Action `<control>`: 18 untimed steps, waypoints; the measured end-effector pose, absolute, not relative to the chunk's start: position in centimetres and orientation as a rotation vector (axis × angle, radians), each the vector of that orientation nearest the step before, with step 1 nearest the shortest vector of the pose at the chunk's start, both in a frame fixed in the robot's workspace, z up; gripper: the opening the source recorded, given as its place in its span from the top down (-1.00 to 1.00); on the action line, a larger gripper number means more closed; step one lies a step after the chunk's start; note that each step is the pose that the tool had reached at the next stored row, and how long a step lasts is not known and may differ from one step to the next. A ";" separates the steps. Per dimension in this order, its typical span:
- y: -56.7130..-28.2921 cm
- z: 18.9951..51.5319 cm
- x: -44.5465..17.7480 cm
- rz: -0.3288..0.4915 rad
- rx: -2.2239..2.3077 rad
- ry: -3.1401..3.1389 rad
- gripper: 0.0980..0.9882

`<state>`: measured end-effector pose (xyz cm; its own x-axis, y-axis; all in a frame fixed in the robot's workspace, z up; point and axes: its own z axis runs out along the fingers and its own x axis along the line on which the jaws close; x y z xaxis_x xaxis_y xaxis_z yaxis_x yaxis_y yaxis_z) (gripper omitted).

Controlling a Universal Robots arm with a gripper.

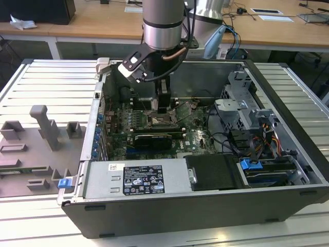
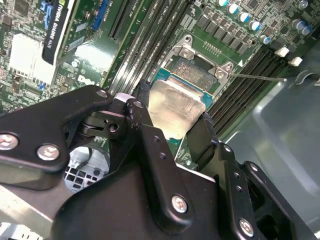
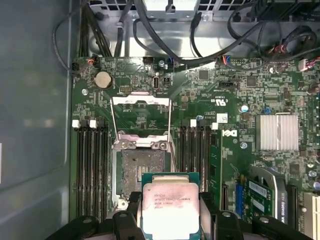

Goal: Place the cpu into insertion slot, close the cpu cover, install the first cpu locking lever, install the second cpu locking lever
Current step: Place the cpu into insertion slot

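**Chip held near its slot**

The black jaws pinch the cpu (image 3: 170,210) by two sides. I think the chip could slip or tilt and land crooked, because its metal top is smooth. It is flat and square. Just past the jaw tips lies the insertion slot (image 3: 142,170), dark, bumpy, silver-edged. Farther out, the thin silver cpu cover (image 3: 141,100) stands open.

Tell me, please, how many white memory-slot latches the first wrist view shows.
4. Two white latches lie to one side of the insertion slot, two to the other; more may be hidden at the slots' far ends.
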<state>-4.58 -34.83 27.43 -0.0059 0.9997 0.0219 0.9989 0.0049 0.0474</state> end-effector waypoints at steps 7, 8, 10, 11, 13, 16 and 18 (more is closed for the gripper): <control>-33.8 25.7 -4.5 0.072 2.201 2.215 0.00; -33.7 25.5 -4.5 0.072 2.201 2.215 0.00; -33.5 25.2 -4.5 0.072 2.201 2.216 0.00; -33.4 25.1 -4.5 0.071 2.200 2.217 0.00; -33.3 24.9 -4.5 0.071 2.197 2.220 0.00; -33.2 24.2 -4.4 0.071 2.193 2.224 0.00; -33.1 23.7 -4.4 0.071 2.193 2.225 0.00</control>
